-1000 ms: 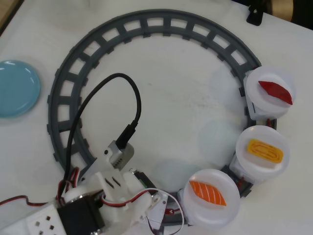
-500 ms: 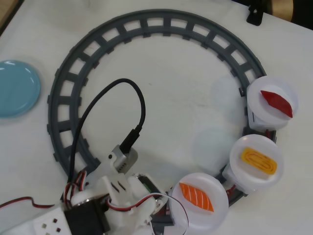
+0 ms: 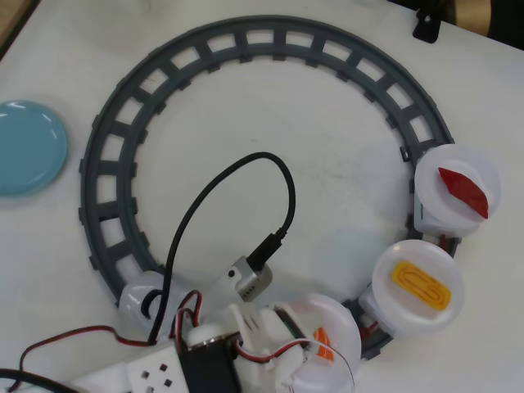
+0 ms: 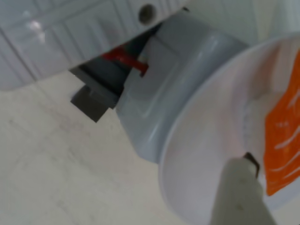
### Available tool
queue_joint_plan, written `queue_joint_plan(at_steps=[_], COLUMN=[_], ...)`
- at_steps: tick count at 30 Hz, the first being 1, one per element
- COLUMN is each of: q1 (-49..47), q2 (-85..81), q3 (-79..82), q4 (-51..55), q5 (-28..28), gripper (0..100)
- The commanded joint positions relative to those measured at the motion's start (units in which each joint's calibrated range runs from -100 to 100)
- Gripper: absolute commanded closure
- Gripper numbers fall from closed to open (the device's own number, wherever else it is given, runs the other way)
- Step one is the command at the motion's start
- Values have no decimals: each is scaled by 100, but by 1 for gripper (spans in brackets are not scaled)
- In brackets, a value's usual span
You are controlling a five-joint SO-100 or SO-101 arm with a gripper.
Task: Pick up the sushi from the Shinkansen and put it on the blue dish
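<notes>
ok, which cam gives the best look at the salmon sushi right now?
Wrist view. The sushi fills the right edge up close, orange with white stripes, lying on its white plate, though cropped by the frame. In the overhead view only a small orange sliver shows; the arm covers the rest.

At the lower centre of the overhead view a sliver of the sushi (image 3: 322, 346) shows orange, and at the right edge of the wrist view it is orange with thin white stripes, on a white plate (image 4: 206, 154). The track (image 3: 246, 37) is dark grey, the blue dish (image 3: 29, 147) at the left edge plain light blue. On white plates at the right lie a dark red piece (image 3: 463, 191) and a yellow piece (image 3: 421, 283); the cable (image 3: 221, 184) is black
</notes>
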Motion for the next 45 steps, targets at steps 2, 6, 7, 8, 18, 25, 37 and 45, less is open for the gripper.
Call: queue_joint_plan(at_steps=[2,6,7,8,18,25,37,45], q1=[41,-3,-12,-12,-56,-109,-1737,-3533], q2=[175,457,515,573,1220,954,-91,-207], q3=[-584,-864,-891,-900,-837,-1288,-3019,-2478], q4=[119,229,229,229,187,475,2182,2174], q5=[-10,-20,-25,-36,-93,-83,-208,-208], gripper=[77,77,77,77,80,97,97,97])
